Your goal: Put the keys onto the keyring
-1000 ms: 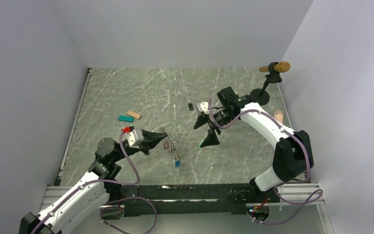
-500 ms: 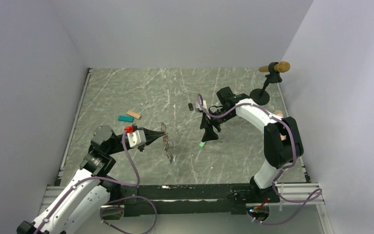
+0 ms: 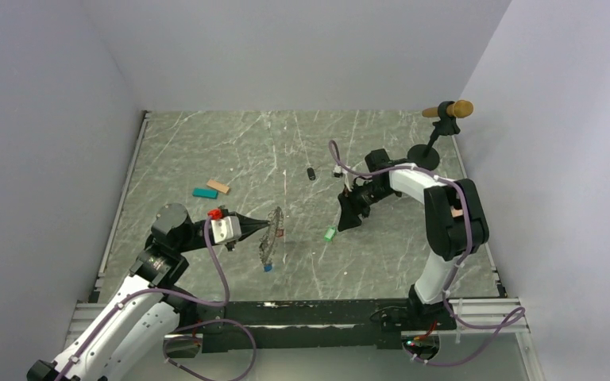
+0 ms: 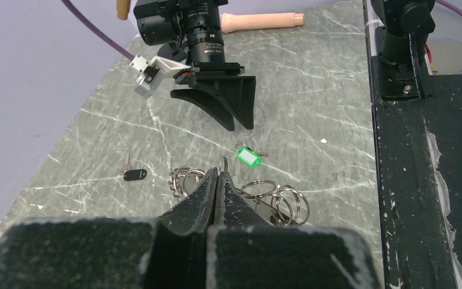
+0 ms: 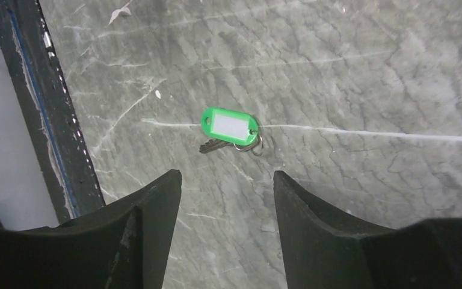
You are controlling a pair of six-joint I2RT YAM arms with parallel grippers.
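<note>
My left gripper (image 3: pixel 268 225) is shut on the keyring (image 3: pixel 269 240), a bunch of thin metal rings held up edge-on above the table. A blue key (image 3: pixel 268 268) hangs at its lower end. In the left wrist view the jaws (image 4: pixel 218 176) pinch one ring, and other loops of the keyring (image 4: pixel 284 203) spread to both sides. The green key (image 3: pixel 330 234) lies flat on the table, held by nothing. My right gripper (image 3: pixel 348 219) hovers just behind it, open and empty. In the right wrist view the green key (image 5: pixel 230 126) lies a little beyond the gripper's (image 5: pixel 225 176) tips.
A small black key (image 3: pixel 310 173) lies further back on the table. A teal block (image 3: pixel 204 193) and a tan block (image 3: pixel 218 186) sit at the left. A black stand with a wooden handle (image 3: pixel 442 119) is at the back right. The black rail (image 5: pixel 42 120) runs along the near edge.
The right gripper came down toward the green key on the table, and its jaws have narrowed. The left gripper kept the keyring raised and turned it a little.
</note>
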